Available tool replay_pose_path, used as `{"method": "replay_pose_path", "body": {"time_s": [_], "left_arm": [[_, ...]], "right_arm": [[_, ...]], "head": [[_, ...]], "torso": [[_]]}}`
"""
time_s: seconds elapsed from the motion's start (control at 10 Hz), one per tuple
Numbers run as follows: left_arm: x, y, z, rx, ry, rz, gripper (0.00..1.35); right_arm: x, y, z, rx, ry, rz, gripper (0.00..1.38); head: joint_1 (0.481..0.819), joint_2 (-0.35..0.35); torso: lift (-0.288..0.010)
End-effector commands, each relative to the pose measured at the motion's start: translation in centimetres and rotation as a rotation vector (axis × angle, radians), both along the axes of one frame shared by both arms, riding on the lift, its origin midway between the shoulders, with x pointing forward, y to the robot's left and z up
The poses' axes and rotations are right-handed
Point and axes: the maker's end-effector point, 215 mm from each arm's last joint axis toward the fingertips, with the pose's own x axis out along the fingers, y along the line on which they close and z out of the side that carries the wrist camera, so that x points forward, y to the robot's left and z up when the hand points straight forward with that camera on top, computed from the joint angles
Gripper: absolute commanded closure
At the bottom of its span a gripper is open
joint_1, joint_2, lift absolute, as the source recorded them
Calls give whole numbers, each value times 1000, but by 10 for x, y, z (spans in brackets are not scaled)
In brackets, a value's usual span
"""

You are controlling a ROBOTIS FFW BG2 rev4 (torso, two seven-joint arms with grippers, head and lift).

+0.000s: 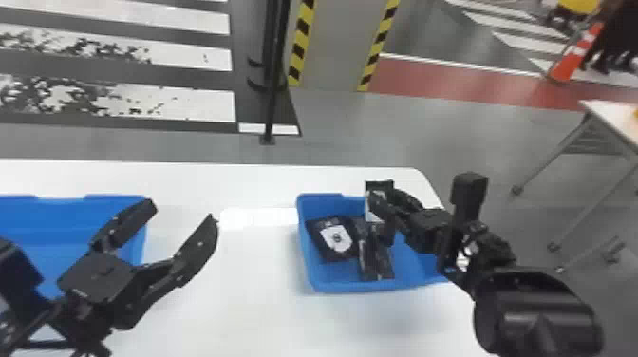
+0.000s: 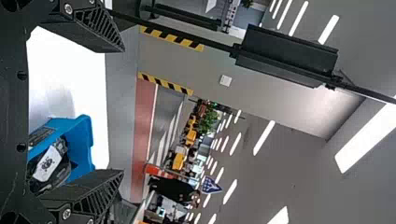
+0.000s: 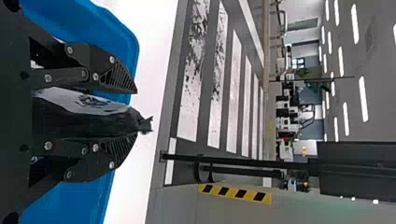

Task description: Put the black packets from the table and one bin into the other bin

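In the head view, my right gripper (image 1: 382, 218) is over the right blue bin (image 1: 349, 286), opening around a black packet (image 1: 379, 186). Between its fingers in the right wrist view, the right gripper (image 3: 135, 114) has that packet (image 3: 88, 122), which bears a white label. Inside the right bin lie a black packet with a white label (image 1: 330, 254) and a shiny dark packet (image 1: 377, 266). My left gripper (image 1: 182, 213) stands open beside the left blue bin (image 1: 57, 213); its fingers are wide apart in the left wrist view, the left gripper (image 2: 123, 109) holding nothing.
A white table (image 1: 237, 294) carries both bins, with a stretch of tabletop between them. Behind its far edge rises a black pole (image 1: 271, 95) on the floor. Another table (image 1: 612, 118) is off to the right, near an orange cone (image 1: 569, 64).
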Motion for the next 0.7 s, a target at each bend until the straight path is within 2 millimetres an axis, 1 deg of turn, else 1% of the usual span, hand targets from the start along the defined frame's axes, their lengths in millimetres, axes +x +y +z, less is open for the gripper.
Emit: {"method": "replay_pose_path", "body": {"time_s": [0.0, 0.1, 0.2, 0.3, 0.4, 0.5, 0.6], "left_arm": [[2, 9, 6, 5, -27, 28, 114], [2, 21, 7, 5, -39, 66, 113], [0, 32, 2, 5, -31, 104, 111], [-1, 47, -1, 14, -32, 162, 107], [-8, 71, -2, 43, -49, 263, 107], [-22, 100, 3, 65, -76, 398, 107], [-34, 117, 6, 57, -76, 474, 107]], "right_arm": [[-18, 26, 42, 47, -152, 36, 50], [-36, 32, 72, 50, -269, 8, 173], [-54, 41, 93, 51, -348, -6, 243], [-76, 57, 116, 45, -409, -5, 271], [-99, 73, 126, 44, -421, -22, 272], [-118, 79, 121, 60, -396, -66, 272], [-131, 75, 110, 62, -369, -94, 272]], "head": [[695, -288], [695, -269], [695, -247], [695, -239], [695, -214], [695, -180], [695, -131]], "torso": [[-110], [-110], [-110], [-110], [-110], [-110], [-110]]}}
